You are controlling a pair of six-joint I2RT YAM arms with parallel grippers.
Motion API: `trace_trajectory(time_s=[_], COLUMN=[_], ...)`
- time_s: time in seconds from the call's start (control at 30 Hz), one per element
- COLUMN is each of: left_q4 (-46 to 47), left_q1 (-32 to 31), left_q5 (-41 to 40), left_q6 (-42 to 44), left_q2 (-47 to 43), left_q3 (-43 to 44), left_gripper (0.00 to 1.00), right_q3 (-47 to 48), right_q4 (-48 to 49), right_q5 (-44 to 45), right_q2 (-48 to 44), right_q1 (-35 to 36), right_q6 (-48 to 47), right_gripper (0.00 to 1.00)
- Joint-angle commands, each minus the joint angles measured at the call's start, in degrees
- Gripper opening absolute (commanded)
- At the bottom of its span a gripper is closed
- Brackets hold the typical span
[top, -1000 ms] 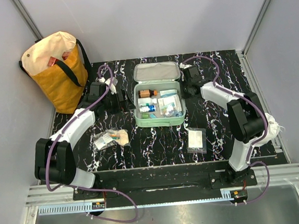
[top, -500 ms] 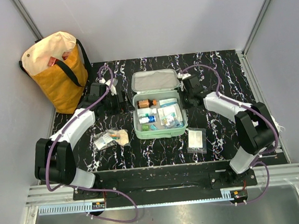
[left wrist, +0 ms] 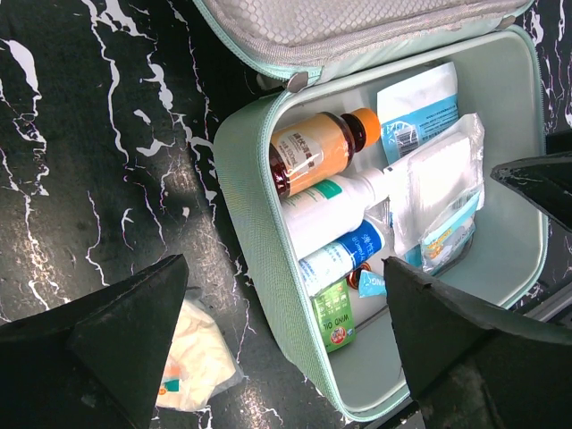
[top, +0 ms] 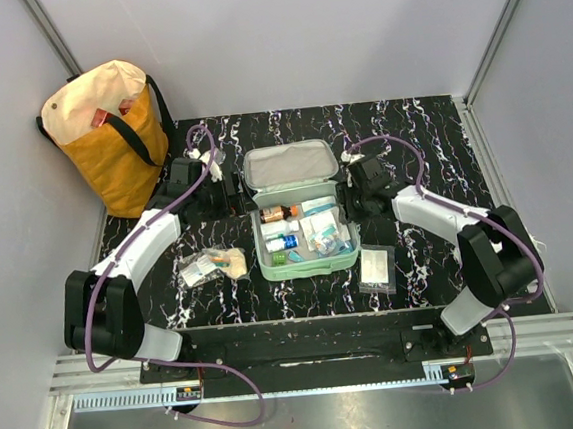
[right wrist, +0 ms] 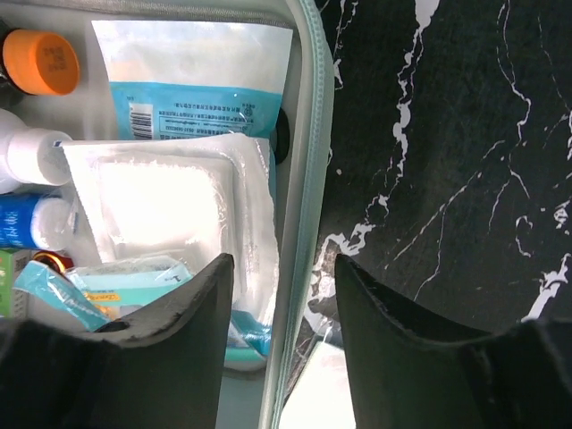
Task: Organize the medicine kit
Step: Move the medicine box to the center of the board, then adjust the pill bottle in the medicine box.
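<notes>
The mint-green medicine kit (top: 260, 245) lies open mid-table, its grey-lined lid (top: 289, 164) folded back. Inside are an amber bottle with an orange cap (left wrist: 317, 147), a blue-labelled bottle (left wrist: 344, 255), a green box (left wrist: 332, 313), a gauze packet (left wrist: 433, 183) and a blue-white sachet (right wrist: 192, 76). My right gripper (top: 352, 205) (right wrist: 284, 264) is open and straddles the kit's right wall (right wrist: 313, 134), one finger inside and one outside, with gaps on both sides. My left gripper (top: 230, 193) (left wrist: 284, 268) is wide open above the kit's left wall (left wrist: 246, 206), holding nothing.
A yellow-and-cream tote bag (top: 108, 130) stands at the back left corner. A clear bag of cream items (top: 214, 265) lies left of the kit. A flat white packet (top: 377, 267) lies right of it. Grey walls close in three sides.
The kit has slid toward the near edge and a little left, turning slightly. My right gripper came along with its right wall. The left arm has stayed put.
</notes>
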Motion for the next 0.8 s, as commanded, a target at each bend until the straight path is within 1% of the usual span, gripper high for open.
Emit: trace_trajectory(time_s=[0.0, 0.03, 0.07, 0.17, 0.23, 0.27, 0.3, 0.33, 0.37, 0.43, 0.47, 0.53, 0.57, 0.6, 0.67, 0.77], left_q4=[1.2, 1.2, 1.2, 1.2, 1.1, 1.1, 1.4, 1.7, 2.0, 2.3, 2.4, 2.4, 2.6, 2.7, 3.2, 4.9], left_q1=[0.1, 0.0, 0.1, 0.1, 0.0, 0.0, 0.0, 0.1, 0.0, 0.0, 0.0, 0.0, 0.1, 0.0, 0.0, 0.0], left_q5=[-1.2, -1.2, -1.2, -1.5, -1.9, -2.2, -2.4, -2.6, -2.6, -2.4, -2.2, -2.0, -2.0, -2.1, -1.6, 0.2], left_q6=[0.6, 0.6, 0.6, 0.9, 0.9, 0.9, 0.8, 0.6, 0.4, 0.1, 0.0, -0.1, -0.2, -0.3, -0.8, -2.5], left_q2=[-2.5, -2.7, -2.9, -3.1, -3.3, -3.6, -3.6, -3.8, -3.9, -4.0, -4.0, -4.1, -4.3, -4.5, -4.8, -5.3], left_q3=[1.1, 0.8, 0.6, 0.2, -0.1, -0.1, -0.5, -0.8, -1.0, -1.1, -1.2, -1.5, -1.6, -1.8, -2.3, -3.9], left_gripper=[0.95, 0.96, 0.96, 0.95, 0.96, 0.96, 0.96, 0.95, 0.95, 0.96, 0.96, 0.96, 0.95, 0.95, 0.95, 0.95], right_q3=[4.2, 5.2, 5.7, 6.9, 7.2, 6.5, 5.8, 5.7, 6.1, 7.4, 8.0, 8.3, 7.8, 7.3, 6.8, 5.8], right_q4=[-2.0, -2.0, -1.8, -2.2, -2.0, -0.6, 1.8, 2.6, 2.7, 2.4, 2.4, 4.2, 6.3, 7.9, 10.9, 16.1], right_q5=[1.0, 0.7, 0.7, 2.3, 3.6, 1.9, -2.3, -4.6, -5.6, -7.1, -7.3, -7.1, -6.3, -5.8, -4.9, -0.8], right_q2=[-4.7, -5.1, -5.7, -7.7, -9.5, -10.3, -10.8, -10.4, -9.6, -6.4, -5.2, -3.0, -1.8, -0.7, 2.1, 5.1], right_q1=[0.5, 0.5, 0.5, 0.5, 0.5, 0.6, 0.7, 1.1, 1.9, 4.0, 5.2, 7.5, 8.1, 8.2, 8.6, 10.1], right_q6=[5.8, 6.7, 7.5, 8.8, 9.5, 9.3, 8.3, 7.6, 7.6, 8.0, 8.4, 10.2, 11.7, 13.7, 16.4, 18.9], right_gripper=[0.57, 0.61, 0.63, 0.66, 0.65, 0.61, 0.56, 0.48, 0.31, 0.18, 0.13, 0.07, 0.02, 0.00, 0.00, 0.00])
